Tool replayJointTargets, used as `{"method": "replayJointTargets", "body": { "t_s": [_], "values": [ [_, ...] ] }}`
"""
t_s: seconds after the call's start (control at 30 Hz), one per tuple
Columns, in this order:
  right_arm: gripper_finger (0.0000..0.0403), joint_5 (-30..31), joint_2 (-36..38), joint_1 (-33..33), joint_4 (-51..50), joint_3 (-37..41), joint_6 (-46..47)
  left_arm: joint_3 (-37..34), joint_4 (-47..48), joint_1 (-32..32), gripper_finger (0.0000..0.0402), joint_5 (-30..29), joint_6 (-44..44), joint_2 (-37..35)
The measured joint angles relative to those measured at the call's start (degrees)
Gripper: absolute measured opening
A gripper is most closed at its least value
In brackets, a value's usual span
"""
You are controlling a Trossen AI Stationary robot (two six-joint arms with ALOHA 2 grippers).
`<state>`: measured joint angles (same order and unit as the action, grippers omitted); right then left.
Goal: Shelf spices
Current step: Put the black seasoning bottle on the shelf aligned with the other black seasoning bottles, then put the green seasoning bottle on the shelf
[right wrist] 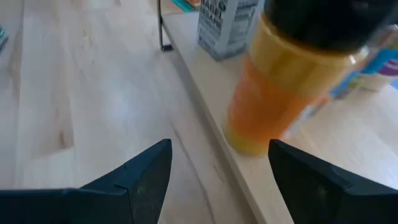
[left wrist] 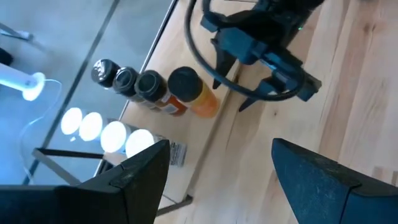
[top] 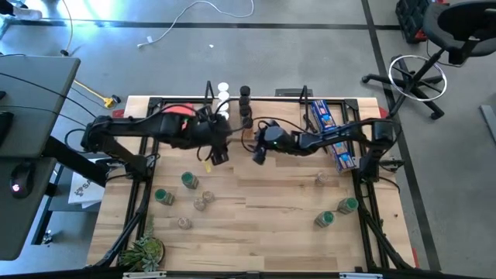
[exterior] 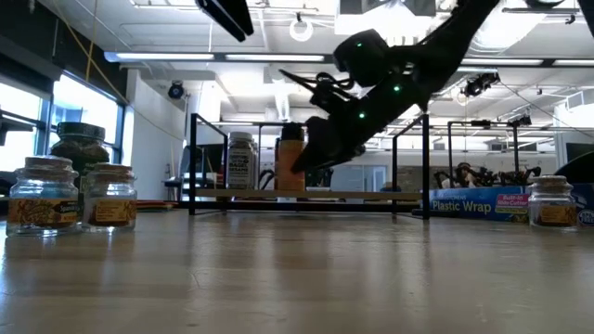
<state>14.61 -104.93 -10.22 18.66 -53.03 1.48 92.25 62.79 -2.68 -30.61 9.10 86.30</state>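
The right gripper (top: 258, 153) hangs just in front of the shelf (exterior: 306, 195), fingers spread wide and holding nothing. Directly ahead of its fingertips, just apart from them, an orange jar (right wrist: 280, 87) with a black lid stands upright on the front edge of the shelf board. Beside that jar, farther along the board, stands a container with a grey printed label (right wrist: 221, 25); its text cannot be read.

The left gripper (top: 217, 153) hangs near the right gripper, over the surface (top: 263, 201), also spread wide and empty. In the left wrist view, a row of black-lidded jars (left wrist: 134, 84) runs back from the orange jar across the shelf, and a group of white-lidded jars (left wrist: 102, 130) stands nearer the left gripper's side. One white-lidded jar carries a label with small print, not legible.

Beyond the right gripper, toward the right arm's base, a blue box (exterior: 478, 202) lies on the surface; it reads "Plastic Wrap".

Loose spice jars remain on the surface, well apart from both grippers:
- green-lidded jars (top: 188, 180) and clear-lidded jars (top: 200, 203) on the left arm's side;
- two green-lidded jars (top: 335, 213) and one clear jar (top: 321, 179) on the right arm's side.

In the low view, the nearest jars (exterior: 42, 195) show yellow labels with unreadable writing.
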Motion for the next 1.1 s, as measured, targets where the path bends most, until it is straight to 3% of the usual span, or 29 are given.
{"method": "replayJointTargets", "body": {
  "t_s": [0.2,0.57,0.93,1.0,1.1],
  "values": [
    [0.0261,0.0,-2.8,0.1,-0.1,-4.3,-0.3,0.0,3.1,-3.0,0.0278,-3.2,2.8,-0.1],
    [0.0261,1.9,-0.8,0.3,-6.5,-5.5,-0.2,0.0,5.6,-5.5,0.0278,-4.9,6.1,-0.1],
    [0.0261,6.1,17.8,5.9,-32.7,-5.3,-6.5,-4.3,10.7,-10.3,0.0278,-9.0,12.9,-0.5],
    [0.0261,7.1,21.4,8.1,-36.5,-5.3,-6.9,-7.5,11.5,-12.2,0.0278,-8.0,14.8,-1.2],
    [0.0261,8.1,25.8,11.2,-40.0,-5.3,-5.9,-11.8,12.8,-14.5,0.0278,-2.1,20.0,-3.5]
  ]
}}
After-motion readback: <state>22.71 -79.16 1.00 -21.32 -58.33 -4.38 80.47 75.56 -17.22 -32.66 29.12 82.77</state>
